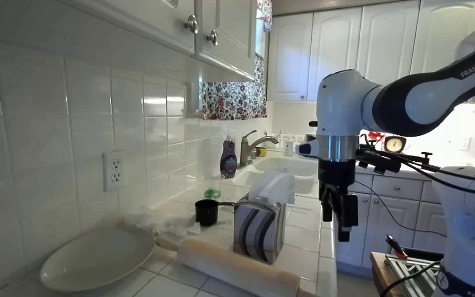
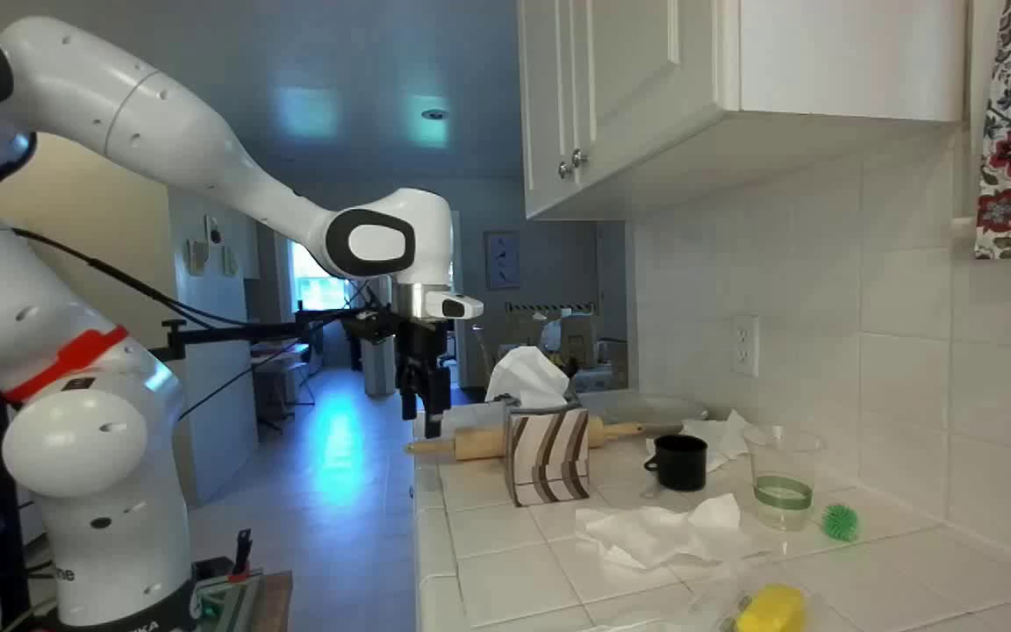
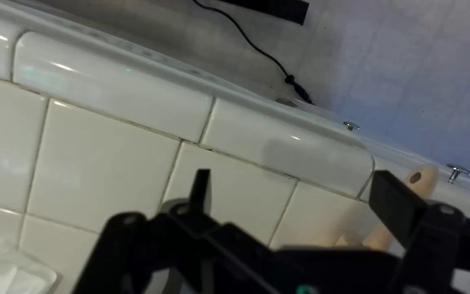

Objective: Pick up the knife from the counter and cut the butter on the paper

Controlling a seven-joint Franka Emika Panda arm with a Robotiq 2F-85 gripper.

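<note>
The desk (image 2: 497,535) shows open tile (image 3: 100,163) along its rounded front edge (image 3: 108,83), with floor (image 3: 402,57) outside. One rolling pin (image 1: 237,268) reaches that edge, one tissue box (image 1: 258,231) stands near it; farther in, one black measuring cup (image 1: 207,213) and one white plate (image 1: 97,264). The desk lies below the end effector (image 3: 292,190), which is spread wide.

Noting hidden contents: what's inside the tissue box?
White tissue pokes from the top of the tissue box in both exterior views; its walls cover the inside, so whether more remains cannot be seen.
</note>
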